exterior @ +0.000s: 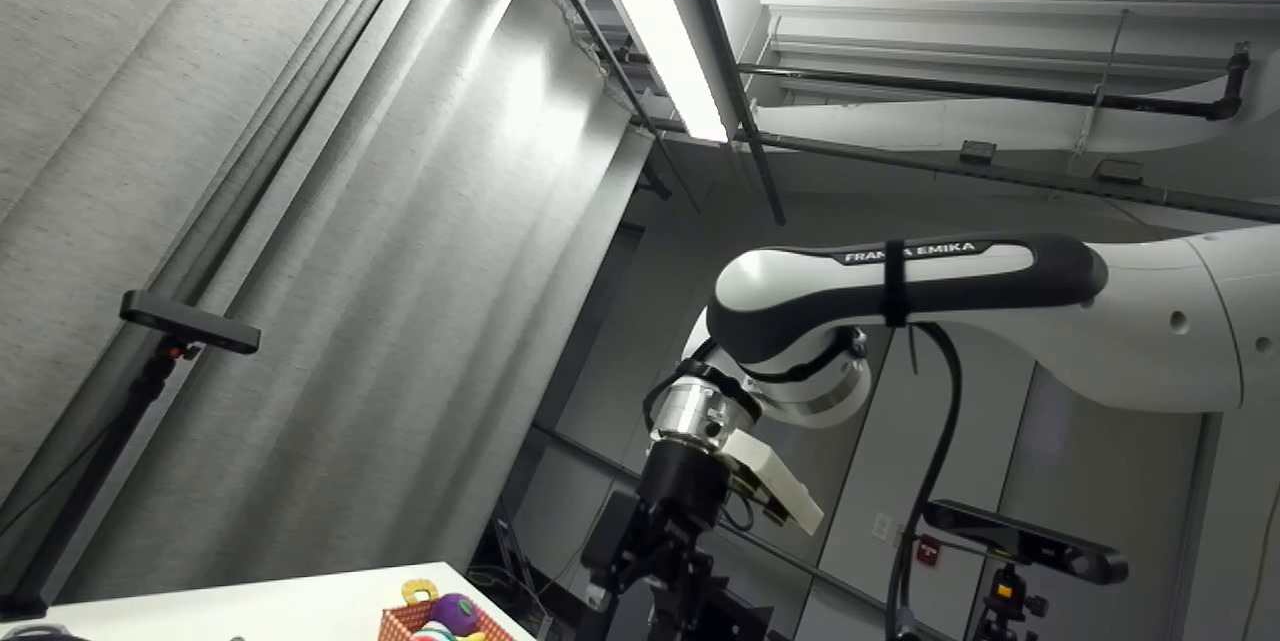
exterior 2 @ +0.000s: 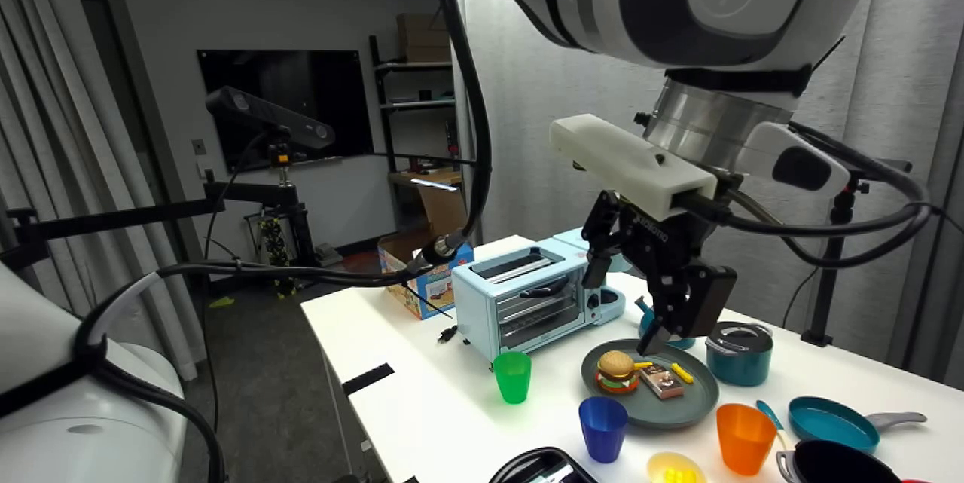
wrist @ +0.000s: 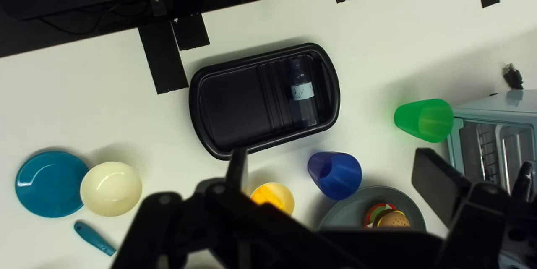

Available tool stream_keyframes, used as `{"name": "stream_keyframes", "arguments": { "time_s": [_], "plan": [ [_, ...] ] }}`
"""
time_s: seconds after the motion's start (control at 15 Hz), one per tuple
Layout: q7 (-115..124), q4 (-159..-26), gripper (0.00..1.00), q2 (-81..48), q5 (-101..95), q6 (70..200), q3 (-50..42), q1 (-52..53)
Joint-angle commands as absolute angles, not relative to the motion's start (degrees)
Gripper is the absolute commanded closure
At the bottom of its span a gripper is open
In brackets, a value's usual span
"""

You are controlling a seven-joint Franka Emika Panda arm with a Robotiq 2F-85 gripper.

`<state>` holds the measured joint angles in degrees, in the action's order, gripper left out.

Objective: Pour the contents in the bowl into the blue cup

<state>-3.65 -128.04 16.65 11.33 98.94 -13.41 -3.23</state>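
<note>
yellow bowl (wrist: 286, 194): ylw pcs (exterior 2: 680, 476) | blu cup (wrist: 334, 175): upright | blk tray (wrist: 235, 109): btl (wrist: 303, 92)

High above the table (exterior: 300, 611), we see a lamp (exterior: 662, 31) blown out to plain white in an exterior view, and a bright patch shows on the curtain (exterior: 420, 281) behind the table. In an exterior view we find the table nearly white, while the floor (exterior 2: 271, 362) and wall (exterior 2: 301, 1) beyond it are dim. In the wrist view we make out soft-edged shadows laid on the table by the tray (wrist: 235, 107) and the cream bowl (wrist: 111, 190), and a small glint on the teal plate (wrist: 52, 185) there. The gripper (wrist: 335, 171), over the table, looks to us dark and out of focus, while the table itself comes out fairly sharp.
</note>
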Motion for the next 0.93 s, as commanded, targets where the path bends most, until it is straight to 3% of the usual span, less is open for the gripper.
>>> {"name": "stream_keyframes", "arguments": {
  "time_s": [0.0,0.87],
  "plan": [
    [-4.04,-127.91,0.0,16.49,11.71,98.74,-11.92,-4.9],
    [-4.54,-125.87,0.0,13.55,11.9,101.35,-11.6,-5.12]
  ]
}}
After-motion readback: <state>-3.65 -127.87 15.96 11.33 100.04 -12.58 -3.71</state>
